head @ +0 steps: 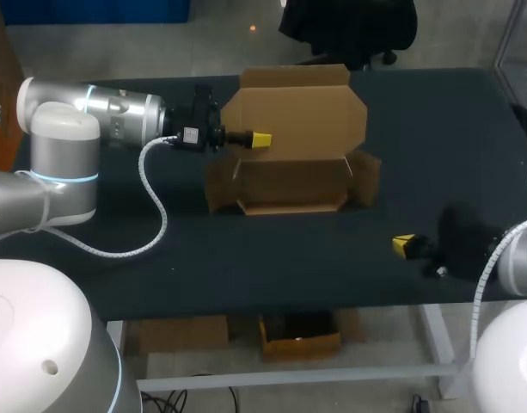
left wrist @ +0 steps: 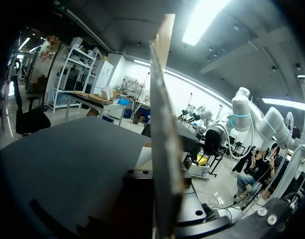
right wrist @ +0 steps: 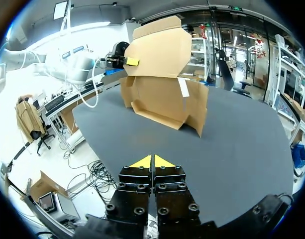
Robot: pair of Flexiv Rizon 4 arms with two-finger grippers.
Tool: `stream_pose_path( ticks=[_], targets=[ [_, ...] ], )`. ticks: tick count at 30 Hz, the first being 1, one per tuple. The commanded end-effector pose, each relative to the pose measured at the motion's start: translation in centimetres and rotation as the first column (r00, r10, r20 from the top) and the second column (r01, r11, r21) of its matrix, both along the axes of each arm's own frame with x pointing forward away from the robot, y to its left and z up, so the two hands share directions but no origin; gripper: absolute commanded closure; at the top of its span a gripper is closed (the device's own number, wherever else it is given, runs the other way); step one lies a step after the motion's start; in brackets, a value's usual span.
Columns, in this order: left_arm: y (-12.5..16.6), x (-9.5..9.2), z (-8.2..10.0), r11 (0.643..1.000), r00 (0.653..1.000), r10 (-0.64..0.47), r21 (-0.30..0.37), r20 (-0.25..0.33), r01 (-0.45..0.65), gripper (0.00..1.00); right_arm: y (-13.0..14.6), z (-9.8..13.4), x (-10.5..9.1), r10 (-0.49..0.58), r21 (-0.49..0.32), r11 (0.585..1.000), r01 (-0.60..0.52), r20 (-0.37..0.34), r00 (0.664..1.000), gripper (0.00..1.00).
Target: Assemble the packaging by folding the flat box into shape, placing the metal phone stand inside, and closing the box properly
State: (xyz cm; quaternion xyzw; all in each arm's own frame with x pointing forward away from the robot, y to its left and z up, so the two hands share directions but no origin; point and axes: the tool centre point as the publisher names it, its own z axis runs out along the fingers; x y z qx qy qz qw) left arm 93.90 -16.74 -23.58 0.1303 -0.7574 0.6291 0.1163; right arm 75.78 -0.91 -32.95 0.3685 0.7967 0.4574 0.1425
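A brown cardboard box [head: 289,185] stands partly folded at the middle of the black table [head: 246,258], its side flaps splayed out. Its lid [head: 302,112] stands upright behind it. My left gripper [head: 260,139] is shut on the lid's left edge; in the left wrist view the lid [left wrist: 164,139] shows edge-on, running out from between the fingers. From the right wrist view the box [right wrist: 162,99] lies well ahead, with the left gripper [right wrist: 131,61] on the lid. My right gripper [head: 404,246] [right wrist: 152,162] is shut on nothing, low over the table's front right. No phone stand shows in any view.
Bare black tabletop surrounds the box on every side. The table's front edge [head: 272,308] runs just in front of my right gripper. My left arm's white cable [head: 156,206] loops over the table's left part.
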Motion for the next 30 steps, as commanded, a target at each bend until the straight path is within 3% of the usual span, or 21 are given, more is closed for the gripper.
stream_pose_path(
  ticks=[1,30],
  targets=[
    [0.0,0.0,-0.3,1.0,1.0,0.0,0.0,0.0,0.0,1.0,-0.6,0.6,-0.9,0.016,0.0,1.0,-0.016,0.003,1.0,1.0],
    [0.0,0.0,-0.3,1.0,1.0,0.0,0.0,0.0,0.0,1.0,1.2,-1.5,-0.1,0.048,-0.052,0.998,-0.046,0.045,0.998,1.0]
  ],
)
